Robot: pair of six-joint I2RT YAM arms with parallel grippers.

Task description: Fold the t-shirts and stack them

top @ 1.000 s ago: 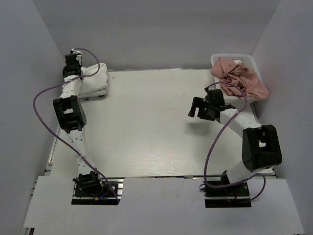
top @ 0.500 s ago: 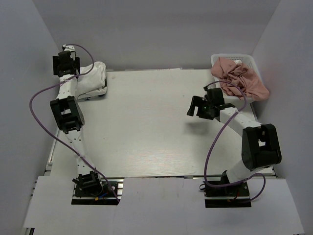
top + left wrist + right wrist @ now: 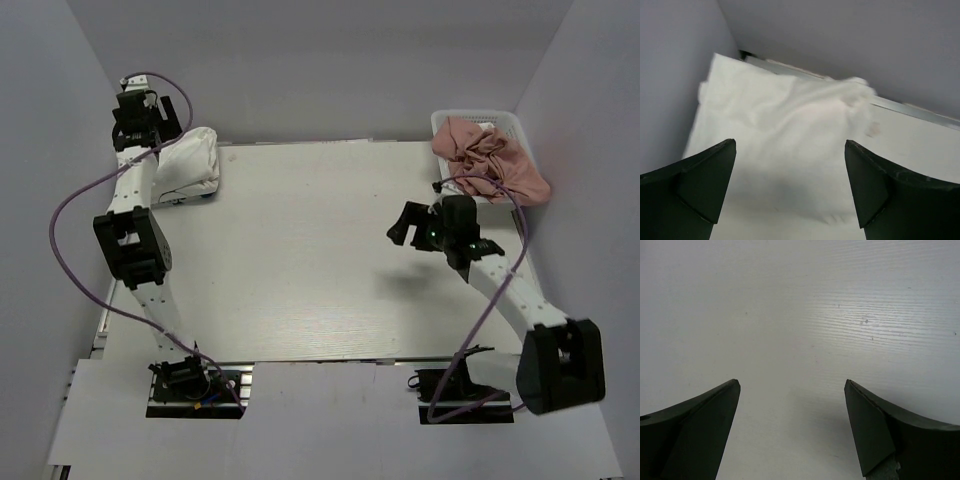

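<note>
A white bundle of folded t-shirts (image 3: 190, 165) lies at the table's far left corner; I cannot tell separate layers in it. My left gripper (image 3: 140, 120) hangs above and behind it, near the left wall, open and holding nothing. In the left wrist view the white t-shirts (image 3: 790, 120) fill the space below the spread gripper (image 3: 790, 145), apart from its fingers (image 3: 705, 185). My right gripper (image 3: 405, 225) hovers open over bare table right of centre. In the right wrist view the right gripper (image 3: 792, 382) has only the tabletop (image 3: 800, 315) between its fingers.
A white basket (image 3: 478, 119) stands at the far right corner with a crumpled pink cloth (image 3: 495, 160) spilling over its near edge. Grey walls close in the left, back and right sides. Purple cables loop from both arms.
My left gripper has opened, let go of the white bundle and risen back toward the far left corner. The right arm's elbow has swung nearer and right; its gripper stays open.
</note>
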